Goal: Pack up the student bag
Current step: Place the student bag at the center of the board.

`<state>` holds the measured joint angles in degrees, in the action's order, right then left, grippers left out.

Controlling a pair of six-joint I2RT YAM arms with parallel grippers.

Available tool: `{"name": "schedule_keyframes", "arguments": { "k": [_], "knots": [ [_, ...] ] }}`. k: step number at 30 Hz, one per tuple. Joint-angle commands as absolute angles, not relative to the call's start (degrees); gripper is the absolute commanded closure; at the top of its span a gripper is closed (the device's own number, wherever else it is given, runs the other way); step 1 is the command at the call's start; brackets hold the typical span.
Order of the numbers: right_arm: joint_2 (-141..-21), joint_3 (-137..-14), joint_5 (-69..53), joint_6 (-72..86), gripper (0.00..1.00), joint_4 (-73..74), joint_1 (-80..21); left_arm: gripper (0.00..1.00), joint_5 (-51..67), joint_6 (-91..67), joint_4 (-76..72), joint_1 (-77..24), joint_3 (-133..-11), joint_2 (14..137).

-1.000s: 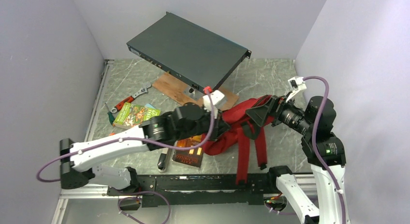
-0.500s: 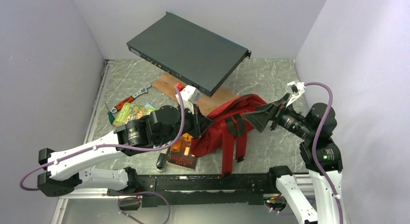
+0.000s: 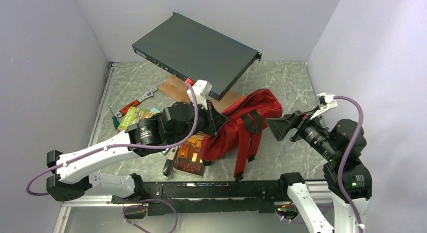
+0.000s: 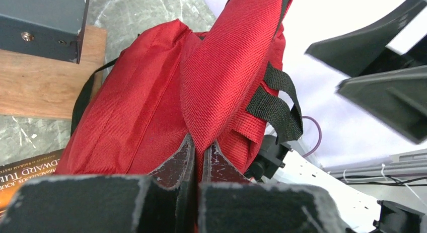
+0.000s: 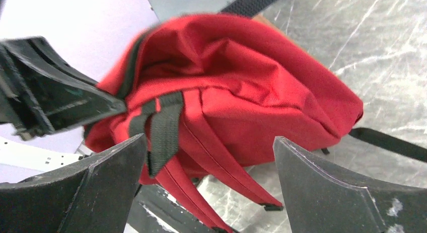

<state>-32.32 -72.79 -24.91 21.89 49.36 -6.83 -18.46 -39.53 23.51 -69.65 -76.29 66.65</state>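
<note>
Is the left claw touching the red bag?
Touching. In the left wrist view the left claw is shut on a fold of the student bag, with red fabric squeezed inside it.

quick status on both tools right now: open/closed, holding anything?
Left tool: closed, pinching red fabric of the student bag.
Right tool: open wide, holding nothing, clear of the bag.

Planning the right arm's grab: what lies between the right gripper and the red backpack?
Nothing. In the right wrist view the backpack sits straight ahead of the open right gripper, unobstructed.
</note>
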Motion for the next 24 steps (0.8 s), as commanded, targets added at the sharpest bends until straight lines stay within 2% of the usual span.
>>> {"name": "schedule_keyframes", "arguments": {
  "k": [1, 5, 7, 9, 12, 17, 21, 22, 24],
  "knots": [
    [-31.0, -66.1, -27.3, 25.3, 0.00, 47.4, -6.8, 1.00, -20.3, -41.9, 15.8, -69.1, -81.8, 66.4],
    [-30.4, -57.3, -39.5, 33.8, 0.00, 35.9, -6.8, 1.00, -15.1, -43.9, 12.7, -69.0, -83.2, 69.7],
    [-30.1, -54.6, -41.5, 38.3, 0.00, 30.5, -6.8, 1.00, -10.2, -43.9, 11.2, -69.0, -84.9, 72.4],
    [-29.8, -54.5, -38.5, 41.0, 0.01, 28.2, -6.8, 1.00, -5.4, -44.3, 10.1, -69.0, -85.8, 74.8],
    [-29.8, -55.9, -31.4, 42.4, 0.08, 28.7, -6.9, 1.00, -1.9, -45.2, 8.6, -69.1, -84.9, 76.3],
    [-31.4, -56.9, -23.1, 42.4, 0.45, 29.7, -6.9, 1.00, -0.6, -46.9, 4.7, -70.7, -80.8, 76.1],
    [-32.3, -58.1, -20.2, 38.6, 0.92, 29.3, -6.9, 1.00, 0.9, -46.4, 4.6, -72.0, -81.5, 77.2],
    [-32.4, -58.9, -19.2, 36.8, 1.00, 29.6, -6.9, 1.00, 1.5, -46.0, 4.7, -72.2, -82.1, 77.6],
    [-33.2, -61.3, -17.6, 33.2, 1.00, 31.2, -6.9, 1.00, 2.6, -44.2, 6.1, -72.7, -84.1, 78.9]
  ]
}}
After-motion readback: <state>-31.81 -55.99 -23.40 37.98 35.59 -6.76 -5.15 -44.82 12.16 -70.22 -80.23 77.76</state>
